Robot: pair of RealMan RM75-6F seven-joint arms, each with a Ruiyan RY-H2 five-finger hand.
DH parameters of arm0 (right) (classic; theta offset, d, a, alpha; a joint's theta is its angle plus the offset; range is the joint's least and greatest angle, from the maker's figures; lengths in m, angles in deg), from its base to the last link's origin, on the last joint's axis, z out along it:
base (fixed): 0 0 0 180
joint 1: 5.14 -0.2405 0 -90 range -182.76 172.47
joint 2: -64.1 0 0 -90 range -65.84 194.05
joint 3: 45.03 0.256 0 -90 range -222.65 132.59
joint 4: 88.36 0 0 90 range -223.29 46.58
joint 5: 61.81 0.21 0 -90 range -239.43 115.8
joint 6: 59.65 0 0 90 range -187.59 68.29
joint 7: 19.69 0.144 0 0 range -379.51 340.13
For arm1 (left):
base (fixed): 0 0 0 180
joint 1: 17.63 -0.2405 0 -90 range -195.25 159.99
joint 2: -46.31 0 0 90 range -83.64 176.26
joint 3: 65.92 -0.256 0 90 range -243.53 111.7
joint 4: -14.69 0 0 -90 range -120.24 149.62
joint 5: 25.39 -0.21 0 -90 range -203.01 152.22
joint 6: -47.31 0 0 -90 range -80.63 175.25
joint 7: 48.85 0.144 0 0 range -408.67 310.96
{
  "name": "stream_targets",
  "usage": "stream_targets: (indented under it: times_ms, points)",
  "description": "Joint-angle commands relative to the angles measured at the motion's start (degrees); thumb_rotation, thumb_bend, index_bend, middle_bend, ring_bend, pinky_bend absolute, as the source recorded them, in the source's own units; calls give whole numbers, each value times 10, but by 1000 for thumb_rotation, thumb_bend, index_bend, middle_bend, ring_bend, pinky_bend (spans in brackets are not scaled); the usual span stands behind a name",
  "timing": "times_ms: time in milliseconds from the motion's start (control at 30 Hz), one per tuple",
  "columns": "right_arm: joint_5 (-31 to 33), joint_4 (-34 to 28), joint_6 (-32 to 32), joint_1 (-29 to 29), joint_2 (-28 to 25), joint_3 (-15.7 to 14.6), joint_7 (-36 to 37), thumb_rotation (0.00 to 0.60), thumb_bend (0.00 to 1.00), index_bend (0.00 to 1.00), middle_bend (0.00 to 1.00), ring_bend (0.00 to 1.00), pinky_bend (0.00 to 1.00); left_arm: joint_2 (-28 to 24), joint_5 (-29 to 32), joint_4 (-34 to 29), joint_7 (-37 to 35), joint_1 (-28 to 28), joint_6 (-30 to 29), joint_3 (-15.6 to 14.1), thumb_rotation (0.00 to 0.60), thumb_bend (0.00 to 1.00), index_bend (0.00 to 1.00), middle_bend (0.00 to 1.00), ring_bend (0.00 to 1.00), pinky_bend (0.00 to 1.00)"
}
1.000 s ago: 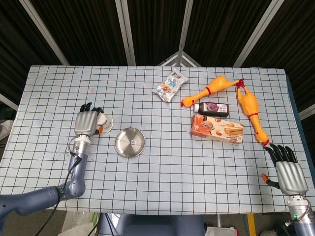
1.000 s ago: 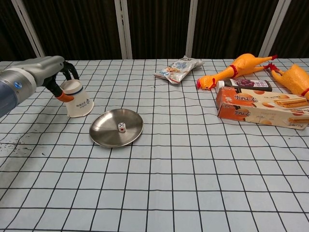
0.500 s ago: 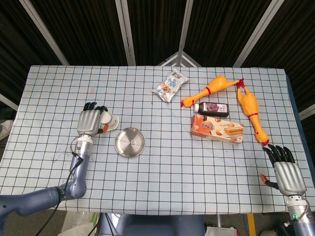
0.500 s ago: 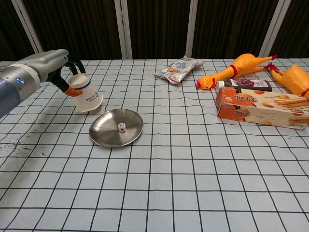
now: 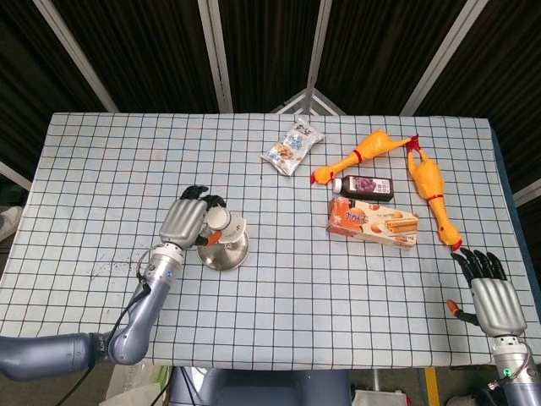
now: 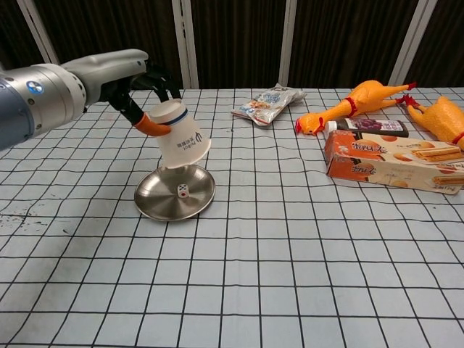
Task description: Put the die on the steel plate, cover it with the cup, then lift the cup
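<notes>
Step in hand: the die (image 6: 183, 191) already lies in the steel plate (image 6: 156, 204), so by my judgement the covering step is now going on.
Left hand: the left hand (image 6: 142, 92) grasps the paper cup (image 6: 180, 135) near its closed end; the cup is upside-down, tilted, and hangs above the plate without touching it.
Right hand: the right hand (image 5: 491, 299) is released, its fingers apart, at the near right edge of the checked table (image 5: 279, 288), well apart from the work.
Next move: the cup should be made upright over the die and lowered until its rim stands on the plate around the die.
Risk: a tilted rim may push the die aside.
Plate content: only the die, near the centre.
Cup content: the views show nothing inside the cup.
</notes>
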Motion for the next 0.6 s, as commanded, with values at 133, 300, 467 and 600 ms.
stream_targets:
  times_ms: [133, 300, 467, 600]
  points:
    - [-3, -2, 3, 1, -2, 0, 3, 600, 260, 161, 108, 83, 0, -13, 72, -63, 98, 37, -27, -13, 600, 491, 420, 375, 127, 99]
    - [-3, -2, 4, 2, -4, 0, 6, 600, 260, 161, 108, 83, 0, 2, 98, -56, 129, 53, -47, -24, 600, 491, 429, 376, 127, 99]
    - [-2, -2, 1, 1, -4, -1, 6, 600, 260, 161, 108, 83, 0, 24, 97, -23, 147, 64, -62, -41, 600, 490, 421, 375, 127, 98]
    - [0, 0, 0, 1, -4, 0, 7, 600, 260, 161, 108, 83, 0, 42, 89, 4, 132, 63, -63, -48, 600, 491, 421, 376, 127, 99]
